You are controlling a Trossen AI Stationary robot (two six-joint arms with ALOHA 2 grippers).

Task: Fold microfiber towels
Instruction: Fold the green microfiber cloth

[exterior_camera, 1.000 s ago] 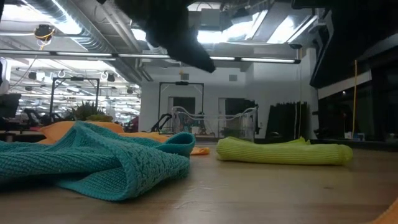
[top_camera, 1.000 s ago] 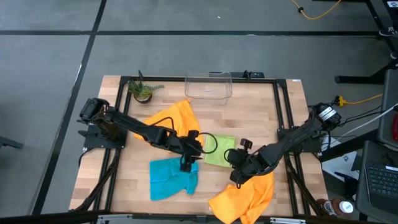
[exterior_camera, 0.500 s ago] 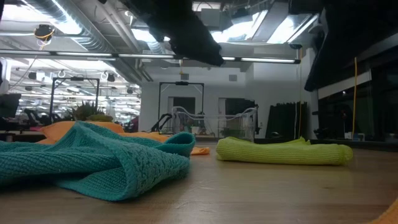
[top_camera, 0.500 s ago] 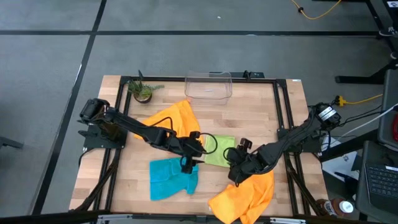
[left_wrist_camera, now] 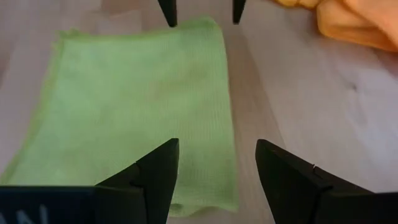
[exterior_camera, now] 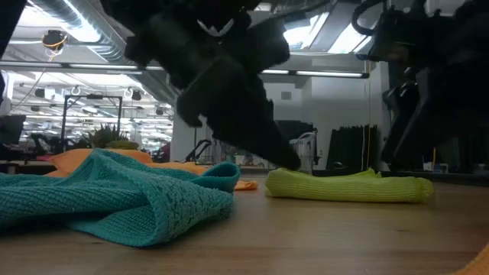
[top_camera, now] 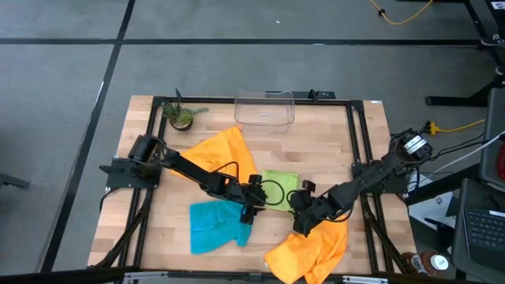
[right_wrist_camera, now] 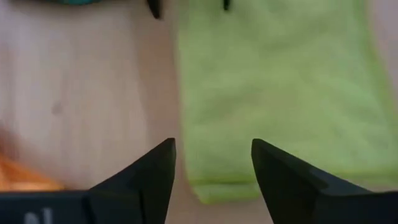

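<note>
The lime green towel (top_camera: 281, 188) lies flat and folded on the table's middle; it also shows in the low view (exterior_camera: 348, 187). My left gripper (top_camera: 251, 210) is open, low over the towel's near left corner (left_wrist_camera: 211, 186), one finger above the cloth and one above bare wood. My right gripper (top_camera: 299, 221) is open, low over the near right corner (right_wrist_camera: 211, 186). The teal towel (top_camera: 218, 226) lies crumpled near the front left. One orange towel (top_camera: 224, 151) lies at the far left, and another (top_camera: 312, 248) lies at the front right. My left gripper's fingertip (exterior_camera: 289, 160) comes down, slanting, to the green towel's left end; I cannot tell whether it touches the cloth. My right gripper hangs above the towel's right end (exterior_camera: 409, 187); I cannot tell whether it touches.
A clear plastic bin (top_camera: 264, 107) stands at the far edge, and a small potted plant (top_camera: 181, 117) stands at the far left. A black frame (top_camera: 359, 142) runs around the tabletop. Bare wood shows between the towels and at the far right.
Both grippers have come down toward the green towel's near edge; the left one has also gone a little toward the table's right edge. The towels lie as before.
</note>
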